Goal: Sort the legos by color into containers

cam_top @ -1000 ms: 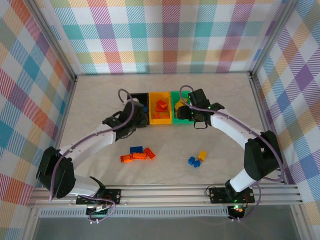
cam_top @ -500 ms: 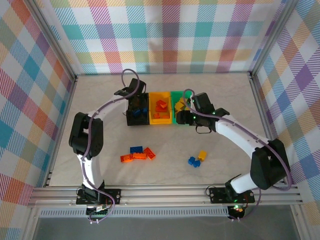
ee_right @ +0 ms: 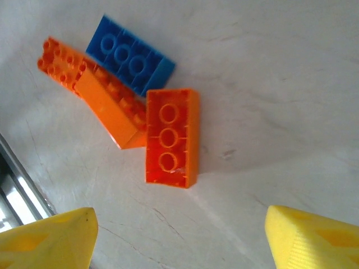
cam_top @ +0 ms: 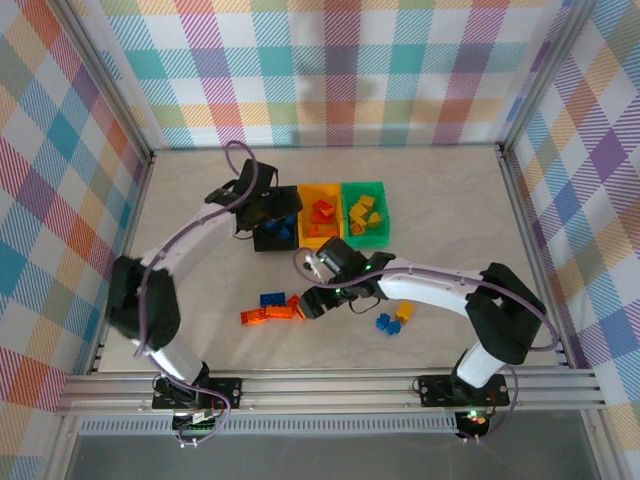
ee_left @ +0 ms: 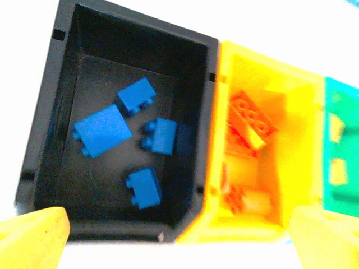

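My left gripper (cam_top: 266,214) hangs open over the black bin (ee_left: 45,112), which holds several blue legos (ee_left: 102,130). Beside it stands the yellow-orange bin (ee_left: 216,185) with orange bricks (ee_left: 251,119), then the green bin (cam_top: 365,235) with yellow bricks (cam_top: 362,212). My right gripper (ee_right: 179,241) is open above the table, just short of a loose cluster. That cluster has an upside-down orange brick (ee_right: 171,137), a second orange brick (ee_right: 106,109), a blue brick (ee_right: 132,56) and a studded orange piece (ee_right: 56,56). Nothing lies between either pair of yellow fingers (ee_right: 47,238).
Two blue bricks (cam_top: 383,322) and a yellow brick (cam_top: 404,311) lie on the table to the right of the cluster. The metal rail (cam_top: 330,385) runs along the near edge. Checked walls close in the back and both sides.
My right arm has swung away from the green bin, down and left to the loose cluster. My left arm has shifted a little toward the back at the black bin.
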Controlling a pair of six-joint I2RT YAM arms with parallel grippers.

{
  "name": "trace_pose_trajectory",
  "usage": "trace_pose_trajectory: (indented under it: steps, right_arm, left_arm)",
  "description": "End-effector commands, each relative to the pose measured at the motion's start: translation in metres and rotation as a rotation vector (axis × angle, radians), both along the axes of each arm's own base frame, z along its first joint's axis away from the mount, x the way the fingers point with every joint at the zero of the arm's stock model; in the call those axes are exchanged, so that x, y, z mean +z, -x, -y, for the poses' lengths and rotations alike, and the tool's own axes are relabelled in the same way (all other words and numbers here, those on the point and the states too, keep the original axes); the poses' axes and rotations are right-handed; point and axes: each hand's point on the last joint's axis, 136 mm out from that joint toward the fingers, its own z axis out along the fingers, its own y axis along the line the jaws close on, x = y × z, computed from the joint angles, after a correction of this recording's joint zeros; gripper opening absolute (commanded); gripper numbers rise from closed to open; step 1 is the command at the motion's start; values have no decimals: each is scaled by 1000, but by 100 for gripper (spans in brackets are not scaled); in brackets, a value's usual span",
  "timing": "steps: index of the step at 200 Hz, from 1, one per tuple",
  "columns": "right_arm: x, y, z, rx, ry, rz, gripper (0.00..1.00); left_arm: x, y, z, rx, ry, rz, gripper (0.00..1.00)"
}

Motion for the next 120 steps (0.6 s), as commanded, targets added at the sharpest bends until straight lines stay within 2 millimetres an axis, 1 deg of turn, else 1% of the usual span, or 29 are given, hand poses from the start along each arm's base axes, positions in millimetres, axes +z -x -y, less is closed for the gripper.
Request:
trace_pose_trajectory:
  steps: [1, 10, 30, 55, 86, 105, 120]
  right_arm:
    - [-9, 5, -11, 71, 59, 72, 79]
    - [-15, 7, -14, 82, 84, 94, 79]
    - [-25, 6, -21, 100, 127, 139, 77]
    - [-35, 5, -30, 129, 170, 177, 75]
    - [-48, 1, -35, 159, 233, 215, 71]
    - [-56, -1, -33, 163, 267, 222, 65]
    - [-60, -1, -30, 165, 280, 220, 63]
  left_arm:
    - [27, 27, 2, -21, 85, 54, 100]
    - [30, 38, -2, -21, 96, 66, 100]
    - [24, 62, -14, -4, 99, 56, 100]
    - [16, 83, -26, 12, 91, 34, 100]
    - [14, 97, -38, 28, 84, 33, 100]
    - [15, 100, -41, 35, 91, 30, 100]
    - [18, 100, -40, 37, 103, 37, 100]
